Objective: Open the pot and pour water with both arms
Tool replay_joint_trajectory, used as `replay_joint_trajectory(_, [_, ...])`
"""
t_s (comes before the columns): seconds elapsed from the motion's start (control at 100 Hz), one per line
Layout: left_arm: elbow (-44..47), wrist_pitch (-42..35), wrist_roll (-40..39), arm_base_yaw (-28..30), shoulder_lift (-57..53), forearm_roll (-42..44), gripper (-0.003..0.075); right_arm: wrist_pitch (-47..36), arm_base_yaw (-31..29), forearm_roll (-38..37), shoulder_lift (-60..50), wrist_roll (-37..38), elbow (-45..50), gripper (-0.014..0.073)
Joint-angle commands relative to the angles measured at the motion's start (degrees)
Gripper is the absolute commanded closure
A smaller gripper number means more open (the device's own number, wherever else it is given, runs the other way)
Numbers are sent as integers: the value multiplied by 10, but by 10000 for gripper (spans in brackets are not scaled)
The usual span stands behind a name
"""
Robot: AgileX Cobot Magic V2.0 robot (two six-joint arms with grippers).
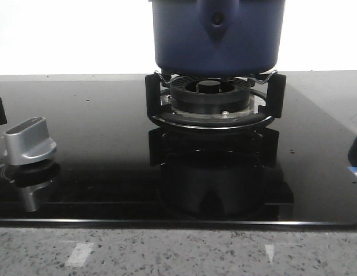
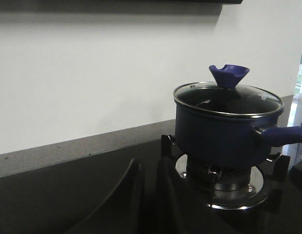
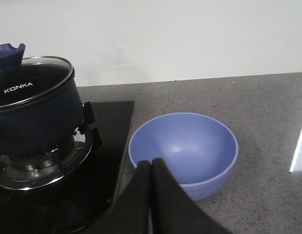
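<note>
Glossy black glass forms the cooktop [image 1: 98, 149], set into a speckled grey stone counter [image 1: 178, 253] against a plain white wall [image 2: 92, 63]. On the cooktop's gas burner [image 1: 212, 95], resting on the black pan support [image 1: 152, 92], sits the pot [image 1: 217, 34], a dark navy-blue saucepan with straight sides; the front view shows only its lower body, with a triangular mount and a round dark hole facing the camera. From the left wrist view the pot carries a glass lid [image 2: 229, 100] with a metal rim and a blue knob [image 2: 229, 75] on top, so it is closed, and a blue handle [image 2: 285, 134] sticks out from its side. The right wrist view shows "KONKA" printed in white on the lid. A silver control knob [image 1: 30, 141] stands on the glass toward the robot's left, mirrored in the surface. Off the cooktop on the stone counter, to the pot's right, lies a lighter blue bowl [image 3: 183, 151], upright and apart from the burner. The right gripper [image 3: 151, 168] hovers just before the bowl's near rim, its two dark fingers pressed together with nothing between them. The left gripper [image 2: 150, 195] appears as dark blurred fingers [image 2: 124, 195] low over the cooktop, short of the burner, parted by a narrow gap and holding nothing.
</note>
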Motion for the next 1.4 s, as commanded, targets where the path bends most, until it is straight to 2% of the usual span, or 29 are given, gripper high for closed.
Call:
replay_joint_trajectory(0.0, [-4,7,-6,3,-22,-13,740,-45,2,10,8,-4,-13,662])
replay_joint_trajectory(0.33, [0,7,-6,-24,-33,-13,740,-19,2,11,8,-4,-13,662])
replay_joint_trajectory(1.15, [0,7,-6,-23,-33,-11,740,-19,2,11,8,-4,-13,662])
replay_joint_trajectory(1.39, [30,10,-6,-22,-34,-12,740,-19,2,11,8,-4,-13,662])
